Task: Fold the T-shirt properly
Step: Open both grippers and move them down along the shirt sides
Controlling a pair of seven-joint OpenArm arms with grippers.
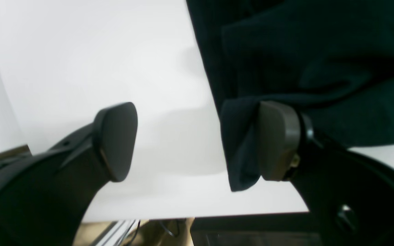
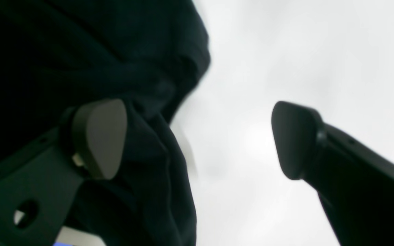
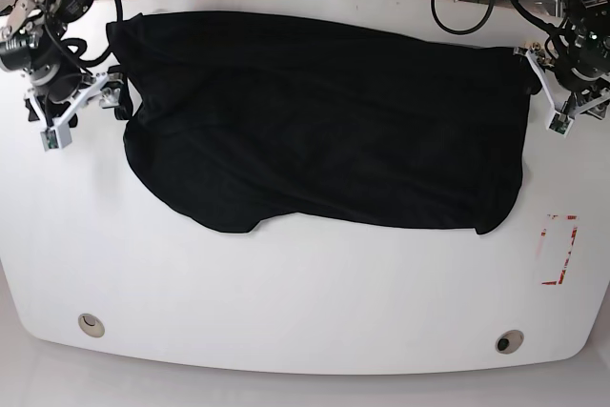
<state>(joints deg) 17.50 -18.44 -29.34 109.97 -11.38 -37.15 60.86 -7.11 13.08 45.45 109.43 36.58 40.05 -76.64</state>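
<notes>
In the left wrist view, the left gripper (image 1: 197,141) is seen with jaws wide apart; one pad is well above the hem of the T-shirt (image 1: 320,68). In the right wrist view, the right gripper (image 2: 200,140) is also spread wide, with cloth lying far below one finger; the picture is blurred. In the base view, the T-shirt (image 3: 324,121) lies across the table (image 3: 286,312), its lower edge uneven; the sleeves cannot be made out.

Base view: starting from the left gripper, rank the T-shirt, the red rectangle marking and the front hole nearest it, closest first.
From the left gripper, on this view's right:
1. T-shirt, right beside it.
2. Red rectangle marking, below, near the table's right edge.
3. Front hole, lower still.
</notes>
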